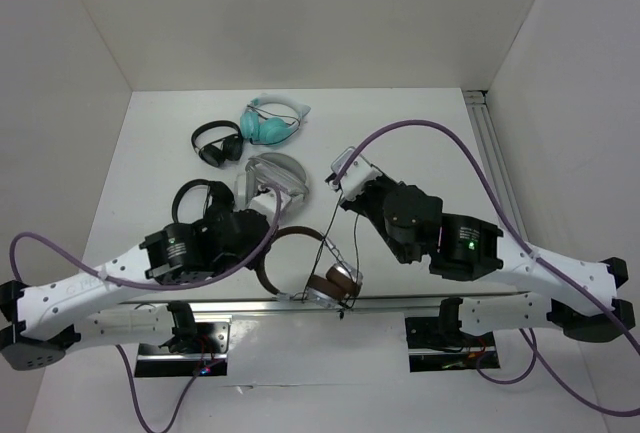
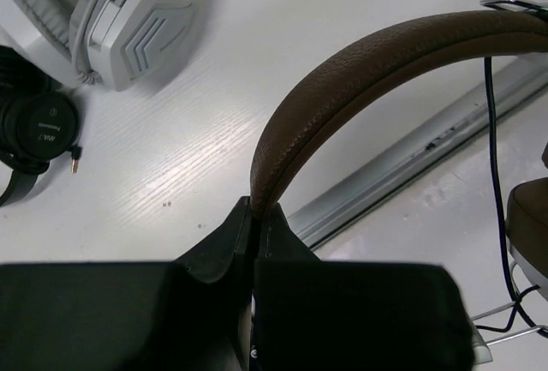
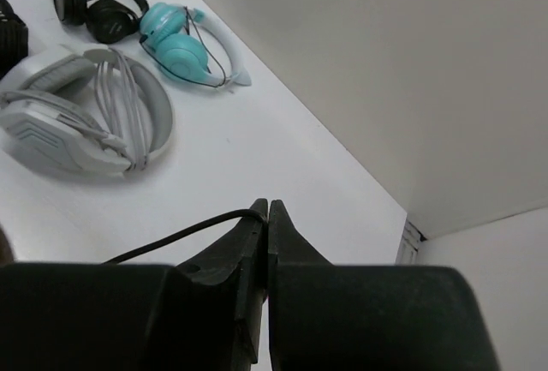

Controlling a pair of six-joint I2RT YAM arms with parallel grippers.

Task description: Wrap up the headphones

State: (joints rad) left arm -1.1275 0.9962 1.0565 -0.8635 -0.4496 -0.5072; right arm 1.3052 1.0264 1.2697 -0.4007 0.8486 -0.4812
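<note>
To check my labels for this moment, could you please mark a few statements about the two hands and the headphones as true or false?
1. The left hand is shut on the brown headband. True.
2. The right hand is open and empty. False: it is shut on the black cable.
3. The teal headphones lie against the brown ear pad. False: they lie farther back, beside a small black pair.
4. The light-grey headphones lie on the table, unheld. True.
</note>
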